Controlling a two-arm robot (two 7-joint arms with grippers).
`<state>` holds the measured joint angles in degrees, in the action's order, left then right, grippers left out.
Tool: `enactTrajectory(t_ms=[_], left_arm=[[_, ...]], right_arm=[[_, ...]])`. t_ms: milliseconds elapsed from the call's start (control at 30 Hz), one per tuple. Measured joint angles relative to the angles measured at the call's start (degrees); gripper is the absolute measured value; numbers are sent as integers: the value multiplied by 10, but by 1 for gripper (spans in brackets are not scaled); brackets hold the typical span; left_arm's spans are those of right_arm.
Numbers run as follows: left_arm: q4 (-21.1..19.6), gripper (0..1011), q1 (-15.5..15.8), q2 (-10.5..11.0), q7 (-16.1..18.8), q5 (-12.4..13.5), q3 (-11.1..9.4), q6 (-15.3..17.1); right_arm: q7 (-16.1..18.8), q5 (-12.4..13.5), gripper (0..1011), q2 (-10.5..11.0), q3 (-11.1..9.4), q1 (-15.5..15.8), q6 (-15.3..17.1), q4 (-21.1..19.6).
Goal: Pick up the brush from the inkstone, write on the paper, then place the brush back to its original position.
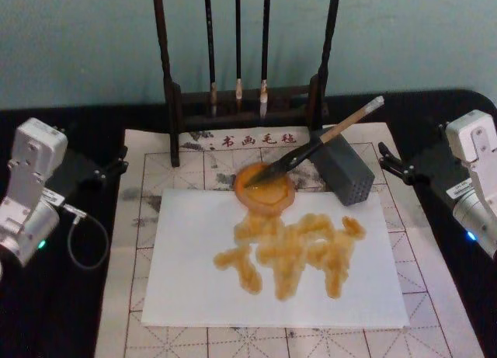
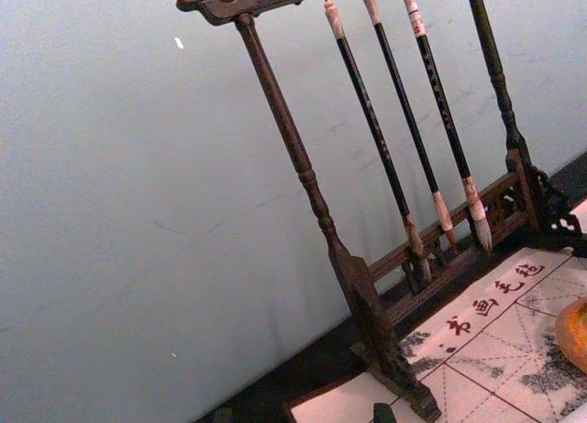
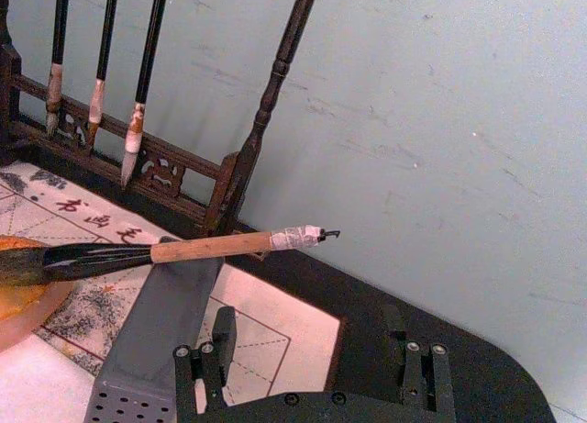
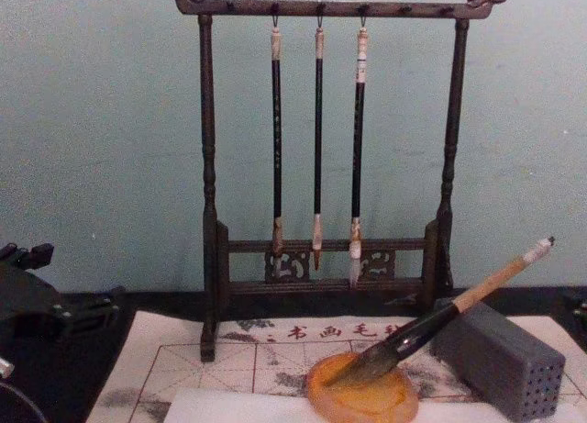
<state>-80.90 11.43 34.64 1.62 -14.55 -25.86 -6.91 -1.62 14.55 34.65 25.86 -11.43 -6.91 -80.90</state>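
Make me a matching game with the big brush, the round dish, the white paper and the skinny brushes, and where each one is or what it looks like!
Things:
1. brush
2. inkstone
3. paper
4. three thin brushes

Descriptions:
A. hanging from the wooden rack
B. marked with amber strokes
C. round, orange and glossy
D. tip on the dish, shaft leaning on the grey block

Pairs: 1-D, 2-C, 3-B, 4-A

Backdrop: plain pale teal wall (image 4: pixel 101 120), a few faint scuffs. Matte black table (image 1: pixel 46 319) runs right up to it. Dark carved wooden rack (image 4: pixel 321 7) stands at the back edge. Lighting soft, even.
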Motion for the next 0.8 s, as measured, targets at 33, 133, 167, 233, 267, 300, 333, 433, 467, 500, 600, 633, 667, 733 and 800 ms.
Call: enactTrajectory(t_ms=[33, 133, 167, 233, 267, 300, 333, 433, 467, 500, 600, 633, 667, 733, 800], left_arm=[[0, 1001, 0, 0, 0, 0, 0, 0], [0, 1001, 0, 0, 0, 0, 0, 0], [0, 1001, 0, 0, 0, 0, 0, 0], [0, 1001, 0, 0, 0, 0, 0, 0], [0, 1001, 0, 0, 0, 0, 0, 0], [0, 1001, 0, 0, 0, 0, 0, 0], [0, 1001, 0, 0, 0, 0, 0, 0], [0, 1001, 0, 0, 0, 0, 0, 0], [0, 1001, 0, 0, 0, 0, 0, 0], [0, 1001, 0, 0, 0, 0, 0, 0], [0, 1001, 0, 0, 0, 0, 0, 0], [0, 1001, 0, 0, 0, 0, 0, 0], [0, 1001, 0, 0, 0, 0, 0, 0], [0, 1001, 0, 0, 0, 0, 0, 0], [0, 1001, 0, 0, 0, 0, 0, 0]], right_arm=[[0, 0, 1002, 0, 0, 0, 0, 0], [0, 0, 1002, 0, 0, 0, 0, 0], [0, 0, 1002, 0, 0, 0, 0, 0], [0, 0, 1002, 0, 0, 0, 0, 0], [0, 0, 1002, 0, 0, 0, 0, 0], [0, 0, 1002, 0, 0, 0, 0, 0], [0, 0, 1002, 0, 0, 0, 0, 0], [0, 0, 1003, 0, 0, 0, 0, 0], [0, 0, 1002, 0, 0, 0, 0, 0], [0, 0, 1002, 0, 0, 0, 0, 0], [0, 0, 1002, 0, 0, 0, 0, 0], [0, 0, 1002, 0, 0, 0, 0, 0], [0, 0, 1002, 0, 0, 0, 0, 0], [0, 0, 1002, 0, 0, 0, 0, 0], [0, 0, 1002, 0, 0, 0, 0, 0]])
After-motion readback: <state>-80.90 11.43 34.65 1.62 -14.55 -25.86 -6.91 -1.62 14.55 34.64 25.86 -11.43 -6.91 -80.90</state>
